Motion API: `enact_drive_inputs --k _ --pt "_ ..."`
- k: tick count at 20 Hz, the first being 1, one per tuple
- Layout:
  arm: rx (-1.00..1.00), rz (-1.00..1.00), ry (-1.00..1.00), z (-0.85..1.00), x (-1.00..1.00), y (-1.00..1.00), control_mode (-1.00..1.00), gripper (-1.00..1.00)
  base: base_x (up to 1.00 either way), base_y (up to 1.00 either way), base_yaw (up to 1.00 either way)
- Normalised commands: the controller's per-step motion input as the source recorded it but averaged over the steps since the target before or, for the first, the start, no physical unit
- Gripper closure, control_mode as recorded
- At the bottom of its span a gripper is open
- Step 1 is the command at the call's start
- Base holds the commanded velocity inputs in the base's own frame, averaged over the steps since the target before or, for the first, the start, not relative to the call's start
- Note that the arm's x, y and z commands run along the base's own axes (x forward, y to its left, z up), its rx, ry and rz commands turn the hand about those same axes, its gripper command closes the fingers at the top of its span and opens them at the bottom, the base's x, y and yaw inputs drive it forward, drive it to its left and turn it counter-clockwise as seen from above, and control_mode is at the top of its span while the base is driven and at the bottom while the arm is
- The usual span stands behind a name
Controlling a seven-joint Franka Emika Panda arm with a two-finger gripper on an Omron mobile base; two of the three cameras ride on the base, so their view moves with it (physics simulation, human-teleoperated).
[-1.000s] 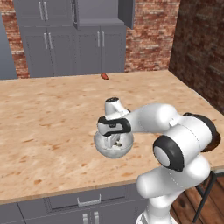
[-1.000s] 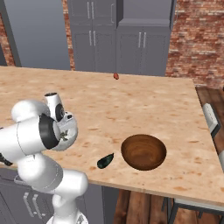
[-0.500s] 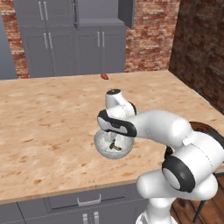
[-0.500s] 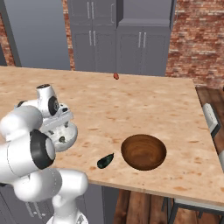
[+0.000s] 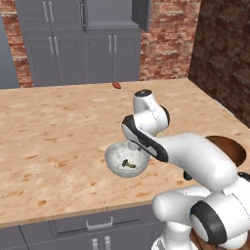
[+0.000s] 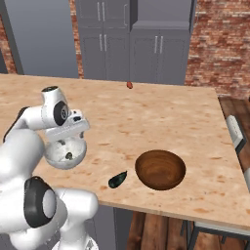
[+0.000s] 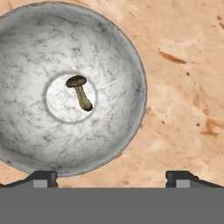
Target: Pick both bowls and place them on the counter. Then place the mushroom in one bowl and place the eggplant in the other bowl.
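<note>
The gripper [image 7: 116, 177] has just spread wide, leaving the small brown-capped stalked mushroom [image 7: 81, 94] in the grey-white speckled stone bowl [image 7: 26, 52] near the tan wood-grain counter's [image 6: 146, 117] front edge. The blackish-green eggplant [image 6: 117, 180] still waits beside the glossy reddish-brown wooden bowl [image 6: 160, 168].

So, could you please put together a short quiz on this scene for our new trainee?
1. True or false: the mushroom lies in the grey speckled bowl.
2. Where is the eggplant? A: on the counter beside the wooden bowl. B: inside that bowl. C: held by the robot.
3. Fill in: the jaws of the gripper stand ___.
Key: 1 true; 2 A; 3 open.
</note>
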Motion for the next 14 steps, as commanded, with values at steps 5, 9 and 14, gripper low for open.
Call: enact_drive_inputs --k 5,9,14 --pt "0.00 -0.50 0.00 0.00 -0.17 -0.62 -1.00 -1.00 0.00 0.00 0.00" --pt "0.02 -0.41 0.00 0.00 -0.24 -0.84 -1.00 -1.00 0.00 0.00 0.00" --pt "0.03 -0.36 0.07 -0.15 -0.31 -0.90 -1.00 -1.00 0.00 0.00 0.00"
